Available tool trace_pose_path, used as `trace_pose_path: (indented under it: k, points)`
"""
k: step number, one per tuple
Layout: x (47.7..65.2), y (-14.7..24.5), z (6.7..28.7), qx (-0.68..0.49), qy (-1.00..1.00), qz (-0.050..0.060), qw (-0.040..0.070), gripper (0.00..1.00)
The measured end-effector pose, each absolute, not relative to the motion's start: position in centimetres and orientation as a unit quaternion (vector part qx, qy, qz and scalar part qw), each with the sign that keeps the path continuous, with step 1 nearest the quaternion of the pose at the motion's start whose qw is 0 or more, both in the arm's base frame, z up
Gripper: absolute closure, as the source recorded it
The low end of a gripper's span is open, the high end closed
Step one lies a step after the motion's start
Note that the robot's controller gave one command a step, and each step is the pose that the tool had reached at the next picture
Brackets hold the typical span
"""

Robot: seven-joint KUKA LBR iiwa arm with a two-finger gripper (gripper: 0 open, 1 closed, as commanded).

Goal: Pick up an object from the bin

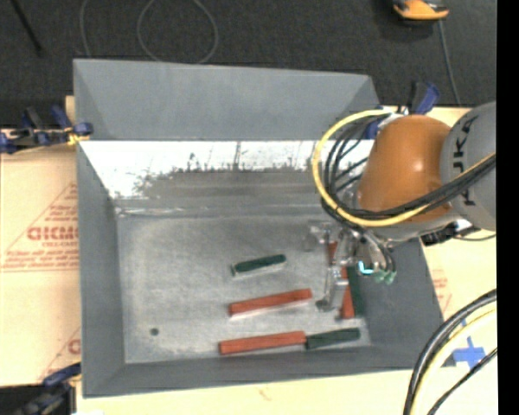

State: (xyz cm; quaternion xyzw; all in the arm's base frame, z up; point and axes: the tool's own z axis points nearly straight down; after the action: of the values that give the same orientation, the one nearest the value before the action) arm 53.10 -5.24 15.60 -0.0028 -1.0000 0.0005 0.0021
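**Gripper low by the bin's right wall, next to a short red bar**

The gripper (339,282) hangs near the right wall of the grey metal bin (216,102). A short red rectangular bar (349,304) lies right against it. Whether it grips that bar, or how wide it is set, cannot be told. The left half of the floor is open. There are three red bars, counting the upper long red bar (271,303) and the lower long red bar (261,344). There are three green ones: a mid-floor dark green bar (259,264), one beside the short red bar at the gripper, and a front dark green bar (333,339), end to end with the lower red bar near the front wall.
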Motion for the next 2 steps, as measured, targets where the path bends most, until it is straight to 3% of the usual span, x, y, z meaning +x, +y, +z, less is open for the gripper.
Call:
trace_pose_path:
  k: [1,2]
  points:
    - [54.1,-2.8,6.9,0.027,-1.0,0.0,-0.003,0.0]
    - [53.3,0.1,10.1,-0.029,-1.0,-0.001,-0.003,0.0]
